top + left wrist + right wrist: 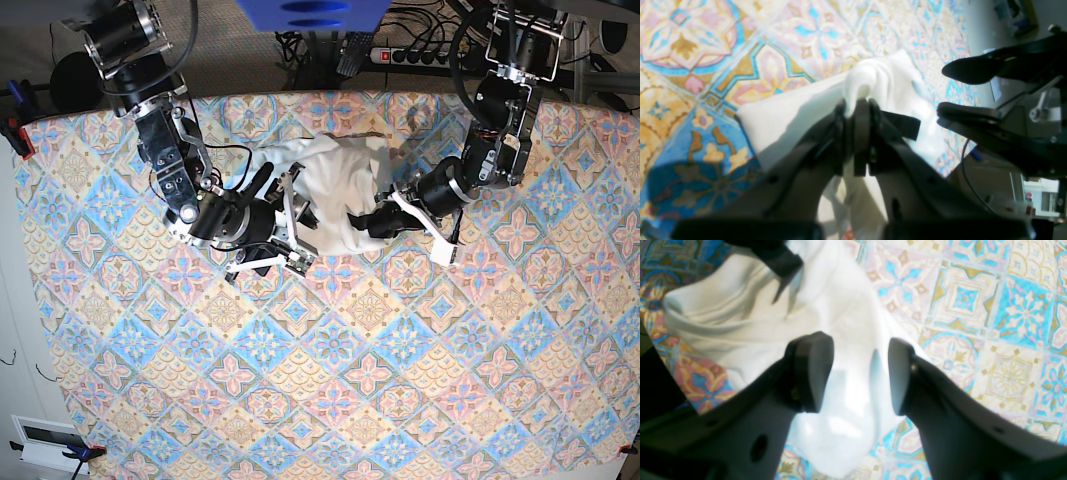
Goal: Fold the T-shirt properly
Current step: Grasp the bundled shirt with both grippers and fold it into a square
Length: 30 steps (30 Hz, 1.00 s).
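Observation:
The white T-shirt (pixel 335 185) lies bunched and crumpled on the patterned cloth at the back middle of the table, with a black patch showing by my left gripper. My left gripper (pixel 857 101) is shut on a raised fold of the shirt (pixel 887 76); in the base view it (pixel 373 222) is at the shirt's right edge. My right gripper (pixel 857 373) is open, its jaws wide apart over the shirt (pixel 840 323), with cloth under the gap. In the base view it (pixel 298 228) is at the shirt's left edge. It also shows open in the left wrist view (pixel 957 91).
A tile-patterned tablecloth (pixel 330 380) covers the whole table. Cables and a power strip (pixel 415 50) lie beyond the far edge. The table's edge and floor (pixel 990 173) show at the right of the left wrist view.

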Available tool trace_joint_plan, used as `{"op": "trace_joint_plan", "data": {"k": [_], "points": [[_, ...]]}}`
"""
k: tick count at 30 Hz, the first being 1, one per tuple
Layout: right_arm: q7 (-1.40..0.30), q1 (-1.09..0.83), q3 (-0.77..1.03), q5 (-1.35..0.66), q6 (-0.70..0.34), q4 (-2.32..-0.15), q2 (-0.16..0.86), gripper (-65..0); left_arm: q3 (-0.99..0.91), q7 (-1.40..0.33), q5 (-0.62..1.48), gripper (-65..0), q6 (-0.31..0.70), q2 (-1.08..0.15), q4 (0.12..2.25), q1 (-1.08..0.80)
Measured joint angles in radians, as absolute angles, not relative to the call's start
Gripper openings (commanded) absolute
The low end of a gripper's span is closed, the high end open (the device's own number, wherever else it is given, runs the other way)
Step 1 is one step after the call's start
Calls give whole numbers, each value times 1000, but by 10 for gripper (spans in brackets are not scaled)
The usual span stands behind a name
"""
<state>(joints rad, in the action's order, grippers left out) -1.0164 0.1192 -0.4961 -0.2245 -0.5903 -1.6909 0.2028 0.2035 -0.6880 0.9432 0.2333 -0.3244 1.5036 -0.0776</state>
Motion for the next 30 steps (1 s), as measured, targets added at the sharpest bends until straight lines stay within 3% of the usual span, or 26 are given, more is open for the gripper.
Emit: {"op": "trace_joint_plan", "data": {"k": [16,18,23,25,30], "points": [[-1016,119,-496,-224,-590,-1691,203,-362,204,-620,938,-647,233,-335,1280,-45],[-1016,119,-496,-224,-590,-1690,203,-362,204,-606,908,-585,233,-333,1280,-44],[-1017,118,-496,-223,-590,-1689,203,-362,202,-601,886,-340,214,-341,1332,-66],[-1017,118,-496,-219,-590,-1687,203,-362,160,-603,888,-270,225,-341,1399,-105],[-1012,126,-490,-221,-590,-1649,202,-362,-33,-602,882,-235,212,-356,1527,-201]]}}
